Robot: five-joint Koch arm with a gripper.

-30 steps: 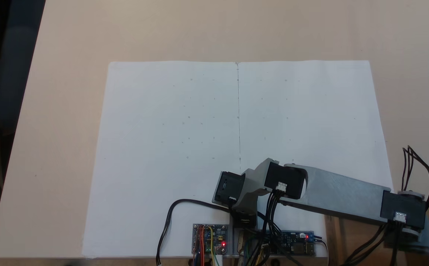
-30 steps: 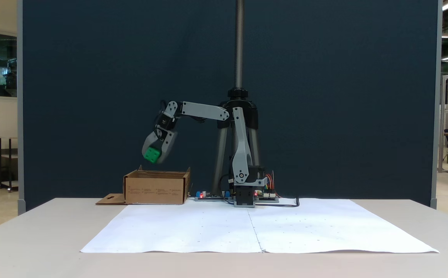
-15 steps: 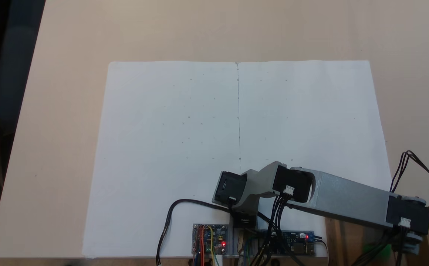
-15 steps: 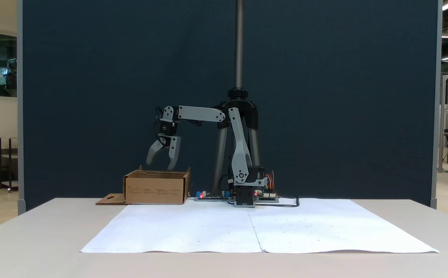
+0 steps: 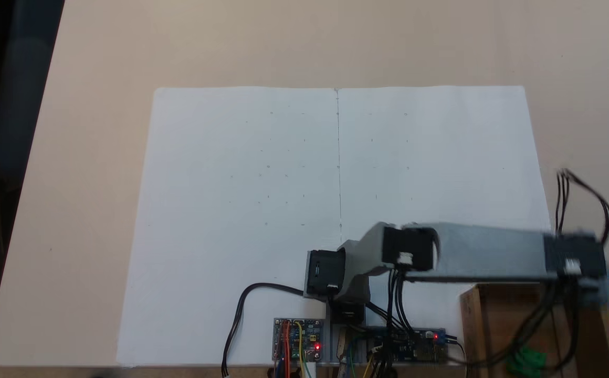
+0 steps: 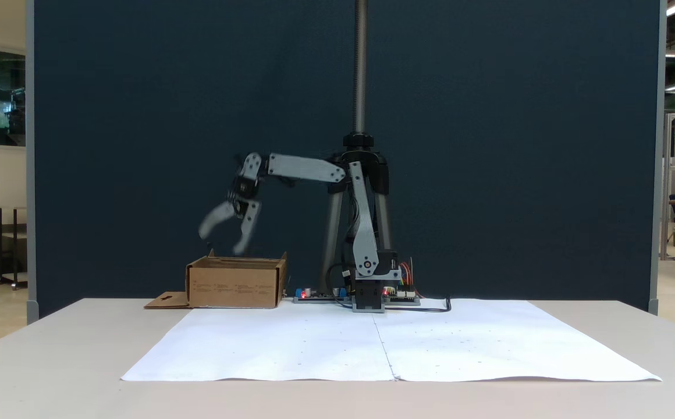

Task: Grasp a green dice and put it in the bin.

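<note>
Dropped since a second ago, the glossy green dice (image 5: 528, 361) now lies inside the brown corrugated cardboard bin (image 6: 234, 284), while the smooth grey plastic hand (image 6: 221, 241), blurred, hangs spread apart above it.

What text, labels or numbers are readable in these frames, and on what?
None can be read.
The bin: small dark print lines on its front wall, too small to read.
Black servo near the arm's base: a pale label, blurred.
Circuit boards: any markings are too small to tell.
White paper sheet: only faint pencil ticks, no words or digits.
</note>
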